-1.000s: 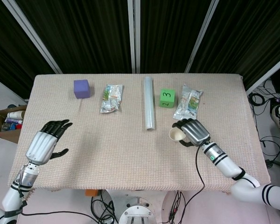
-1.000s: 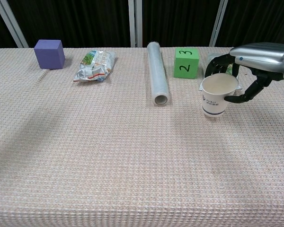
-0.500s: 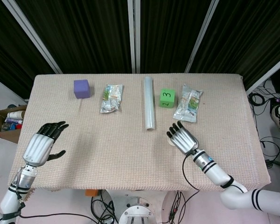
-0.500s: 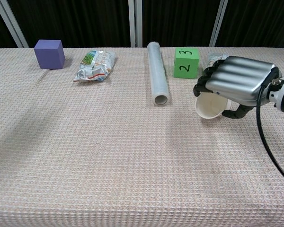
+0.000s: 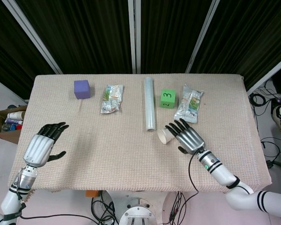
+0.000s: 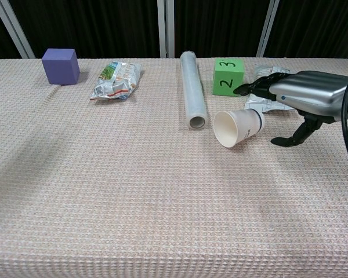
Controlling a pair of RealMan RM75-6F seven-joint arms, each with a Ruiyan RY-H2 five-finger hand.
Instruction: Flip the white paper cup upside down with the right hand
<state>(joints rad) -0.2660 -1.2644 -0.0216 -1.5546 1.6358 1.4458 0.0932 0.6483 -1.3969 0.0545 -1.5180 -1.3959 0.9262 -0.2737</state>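
Mid-flip, not done; white paper cup (image 6: 236, 128) on its side on the tablecloth (image 6: 133, 191), mouth toward camera, beside the film roll (image 6: 194, 88); right hand (image 6: 304, 99) spread, empty, just behind it; next: regrip, set rim-down.

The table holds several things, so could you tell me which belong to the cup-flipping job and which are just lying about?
Job: white paper cup, lying on its side; right hand.
Lying about: purple cube, two snack packets, film roll, green cube.
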